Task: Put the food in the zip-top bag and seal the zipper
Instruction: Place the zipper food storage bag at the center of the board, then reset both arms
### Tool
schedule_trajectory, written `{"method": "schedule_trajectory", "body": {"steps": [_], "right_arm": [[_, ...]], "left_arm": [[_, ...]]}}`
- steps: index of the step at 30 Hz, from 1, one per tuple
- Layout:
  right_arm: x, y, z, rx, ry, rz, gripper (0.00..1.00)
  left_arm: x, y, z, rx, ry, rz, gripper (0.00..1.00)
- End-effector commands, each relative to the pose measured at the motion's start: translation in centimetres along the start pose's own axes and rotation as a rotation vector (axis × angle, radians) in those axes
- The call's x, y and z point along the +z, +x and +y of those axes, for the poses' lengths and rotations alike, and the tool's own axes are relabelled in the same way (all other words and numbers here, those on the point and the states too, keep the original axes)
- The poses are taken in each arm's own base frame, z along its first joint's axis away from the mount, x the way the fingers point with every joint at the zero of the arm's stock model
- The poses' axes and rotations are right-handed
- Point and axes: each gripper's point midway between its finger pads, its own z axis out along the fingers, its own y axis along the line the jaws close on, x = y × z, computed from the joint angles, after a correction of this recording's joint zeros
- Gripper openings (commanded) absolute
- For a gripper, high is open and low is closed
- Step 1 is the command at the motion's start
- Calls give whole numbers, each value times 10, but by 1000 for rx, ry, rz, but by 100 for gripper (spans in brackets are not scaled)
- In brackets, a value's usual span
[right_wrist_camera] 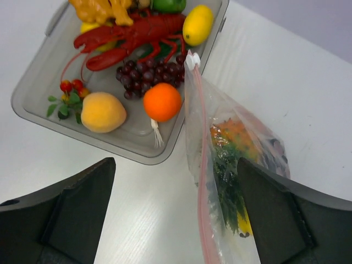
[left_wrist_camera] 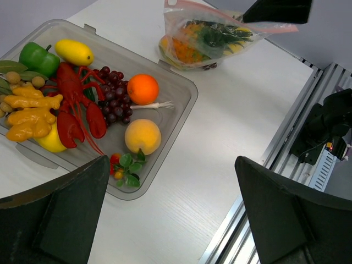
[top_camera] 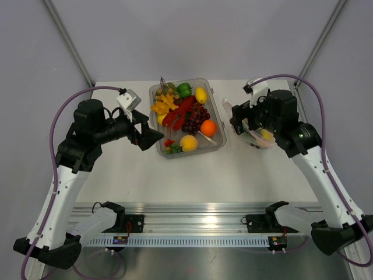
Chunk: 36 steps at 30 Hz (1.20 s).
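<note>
While both arms hang over the table [right_wrist_camera: 308, 82] with their jaws spread wide and clamped on nothing, the zip-top bag [right_wrist_camera: 236, 165] lies just right of the clear tray [right_wrist_camera: 132, 144]. It is a crinkly clear pouch with a thin pinkish-red zipper [right_wrist_camera: 202, 165] along its left edge, and orange, dark green and yellow pieces show through the plastic.

The bag sits under the right gripper [right_wrist_camera: 176, 181], between its fingers and close against the right one. The left gripper [left_wrist_camera: 171, 165] hovers well apart from it, on the tray's far side.

The tray holds a red lobster [right_wrist_camera: 132, 33], purple grapes [right_wrist_camera: 146, 77], an orange [right_wrist_camera: 162, 102], a peach-coloured fruit [right_wrist_camera: 103, 111] and a lemon [right_wrist_camera: 198, 25].

The right finger and the frame edge cut off the bag's lower end. From above, the right arm covers most of the bag. I cannot tell whether the zipper is pressed shut, nor name the pieces inside.
</note>
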Motion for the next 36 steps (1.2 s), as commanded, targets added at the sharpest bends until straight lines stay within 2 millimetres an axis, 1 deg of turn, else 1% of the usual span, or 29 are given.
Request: {"method": "schedule_trajectory", "body": {"steps": [1,2,3,4,5,7,8,10,13,14,15,16,17,18,20,22,29,36], "right_arm": [[-42,-47,-4,50,50,-182,99],[-44,-49,-10,68,89,-192,99],[-49,-48,-29,97,202,-191,99],[-51,-44,-40,152,271,-189,99],[-60,-40,-63,195,419,-190,99],[-68,-31,-80,315,548,-204,100],[-77,-26,-91,351,628,-212,99],[-83,-19,-92,411,658,-221,99],[-86,-12,-89,438,649,-216,100],[-89,-11,-90,443,662,-221,100],[-95,-10,-93,458,690,-231,99],[-96,-5,-96,501,718,-236,99],[-105,0,-104,519,788,-242,100],[-109,1,-106,531,808,-247,100],[-118,6,-109,544,850,-240,99],[-121,11,-110,545,867,-222,100],[-131,13,-112,569,890,-245,100],[-132,15,-115,565,918,-258,100]], "left_arm": [[0,-9,-5,10,25,-43,99],[0,-9,-6,10,26,-47,99],[0,-9,-5,7,25,-46,99],[0,-9,-5,7,23,-48,99],[1,-9,-4,6,20,-48,99],[1,-10,-3,-1,11,-54,99],[1,-10,-1,-1,4,-58,99],[1,-11,0,2,-3,-63,99],[1,-13,2,6,-14,-66,99],[1,-13,2,6,-12,-66,99],[1,-12,2,4,-13,-67,99],[1,-12,2,6,-15,-69,99],[1,-12,3,6,-17,-69,99],[2,-12,2,-22,-17,-68,99],[2,-12,4,-21,-25,-68,99],[3,-11,5,-22,-30,-64,99],[6,-9,7,-27,-28,-58,99],[7,-7,8,-27,-31,-56,99]]}}
